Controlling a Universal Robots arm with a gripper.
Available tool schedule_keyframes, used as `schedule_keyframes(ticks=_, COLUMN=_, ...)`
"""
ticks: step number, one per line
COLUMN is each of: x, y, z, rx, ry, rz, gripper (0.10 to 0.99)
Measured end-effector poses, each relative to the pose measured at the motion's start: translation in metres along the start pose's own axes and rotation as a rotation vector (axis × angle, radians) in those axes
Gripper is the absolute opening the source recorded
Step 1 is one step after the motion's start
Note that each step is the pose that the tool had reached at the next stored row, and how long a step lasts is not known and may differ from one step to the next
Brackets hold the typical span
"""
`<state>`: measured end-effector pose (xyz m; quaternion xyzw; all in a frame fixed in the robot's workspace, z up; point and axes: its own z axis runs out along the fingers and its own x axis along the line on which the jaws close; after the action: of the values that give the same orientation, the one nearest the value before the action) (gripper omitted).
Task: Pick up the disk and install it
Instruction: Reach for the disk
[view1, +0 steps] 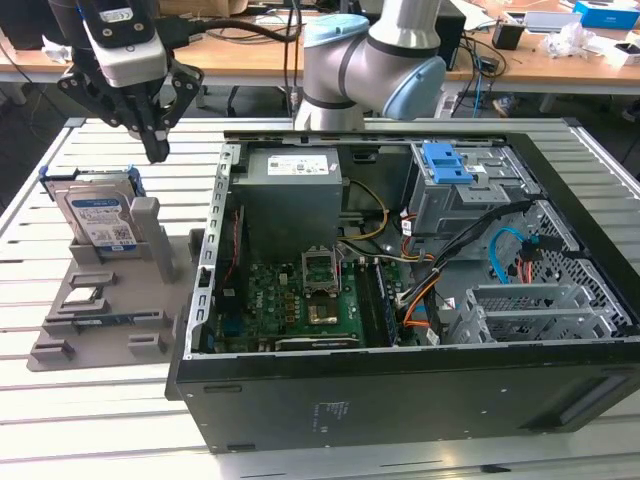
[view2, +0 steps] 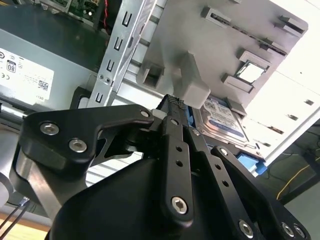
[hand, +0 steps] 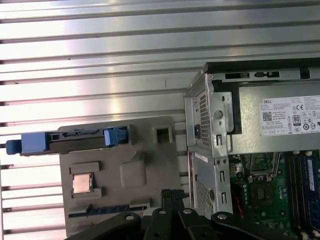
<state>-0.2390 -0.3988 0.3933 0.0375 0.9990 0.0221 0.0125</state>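
At the far edge of the grey holder (view1: 105, 300), the disk (view1: 100, 215) stands upright. Above it hovers the gripper (view1: 157, 152), its pincer closed and empty. The disk is probably rigid, weighty and shock-sensitive, so it is best pinched across its flat faces near the top.

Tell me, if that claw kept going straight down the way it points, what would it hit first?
Probably the grey holder, at its upright post beside the disk. In the exterior view the claw hangs above that spot; depth is unclear, so it might meet the disk's edge instead.
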Motion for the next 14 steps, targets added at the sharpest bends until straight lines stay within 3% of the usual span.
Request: schedule_keyframes(ticks=14, x=0.0318, y=-0.0024, z=-0.0006, rx=0.0, ry=0.0, rz=0.0, gripper=0.106)
